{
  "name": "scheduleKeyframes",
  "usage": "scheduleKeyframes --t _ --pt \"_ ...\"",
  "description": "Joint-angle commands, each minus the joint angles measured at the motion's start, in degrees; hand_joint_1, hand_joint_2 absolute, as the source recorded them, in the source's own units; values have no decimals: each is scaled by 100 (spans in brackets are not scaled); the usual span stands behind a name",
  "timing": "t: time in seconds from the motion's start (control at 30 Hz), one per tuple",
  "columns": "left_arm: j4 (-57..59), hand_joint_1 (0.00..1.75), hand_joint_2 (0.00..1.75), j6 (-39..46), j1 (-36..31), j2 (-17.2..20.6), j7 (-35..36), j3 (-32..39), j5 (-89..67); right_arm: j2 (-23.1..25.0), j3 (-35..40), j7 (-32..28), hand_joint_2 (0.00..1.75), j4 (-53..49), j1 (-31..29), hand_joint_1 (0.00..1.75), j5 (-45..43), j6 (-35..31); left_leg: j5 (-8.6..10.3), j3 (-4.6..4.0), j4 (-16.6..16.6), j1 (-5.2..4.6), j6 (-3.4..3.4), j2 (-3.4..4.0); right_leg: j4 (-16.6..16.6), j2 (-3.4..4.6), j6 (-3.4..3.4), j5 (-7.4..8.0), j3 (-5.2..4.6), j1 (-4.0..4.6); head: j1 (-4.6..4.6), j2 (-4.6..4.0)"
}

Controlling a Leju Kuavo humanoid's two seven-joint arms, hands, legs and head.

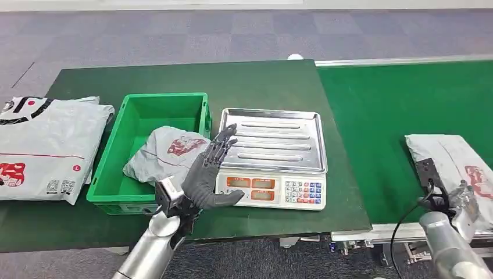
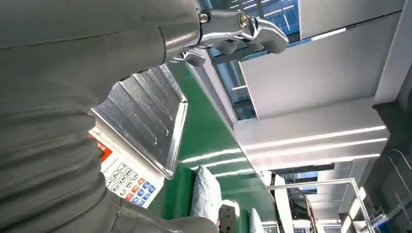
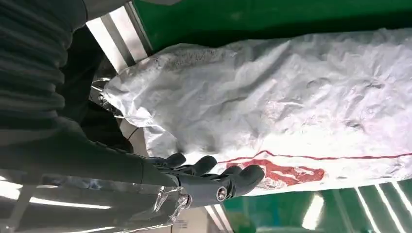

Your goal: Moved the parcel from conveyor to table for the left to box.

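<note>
From the head view, the parcel [image 1: 450, 160] lies flat on the green conveyor belt [image 1: 395, 110] at the right, near the belt's front edge. It is a grey-white plastic mailer bag, soft and crinkled, with a red printed mark on its near end. The right hand [image 1: 450, 200] sits at the parcel's near end, dark fingers against the bag; whether they are closed on it cannot be told here. The left hand [image 1: 210, 174] is raised over the dark green table [image 1: 261, 78], palm upright, fingers straight and slightly spread, holding nothing. It stands between a green plastic crate [image 1: 145, 113] and a weighing scale [image 1: 273, 189]. The crate has straight walls and holds a rumpled grey mailer bag [image 1: 163, 154] with a red print. The scale has a ribbed stainless-steel pan and a white front with a keypad. A large grey bag [image 1: 43, 145] lies flat at the table's left end.

In the left wrist view, the ribbed grey cover of the left hand [image 2: 73, 97] is close up, with the scale's shiny pan [image 2: 145, 119] and keypad beyond it, and the pale parcel [image 2: 206, 194] farther off on the belt.

In the right wrist view, the parcel [image 3: 291, 102] shows wrinkled, slightly glossy plastic with a thin red line and a red logo. The right hand's dark fingers [image 3: 243, 177] extend along its edge, close together and touching the bag; a firm hold cannot be confirmed.
</note>
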Motion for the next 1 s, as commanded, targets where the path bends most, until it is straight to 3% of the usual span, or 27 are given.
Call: scheduleKeyframes --t 0.03,1.0 --pt "270 0 175 19 -153 68 19 76 -3 245 -355 -117 175 164 -222 0 38 -184 -4 20 -9 4 -5 21 -11 16 -9 2 15 6 0 0" --pt "345 0 175 107 -192 108 19 22 -36 268 -427 77 175 301 -322 0 205 530 -4 10 -3 3 -3 17 -5 13 -5 2 6 4 0 0"
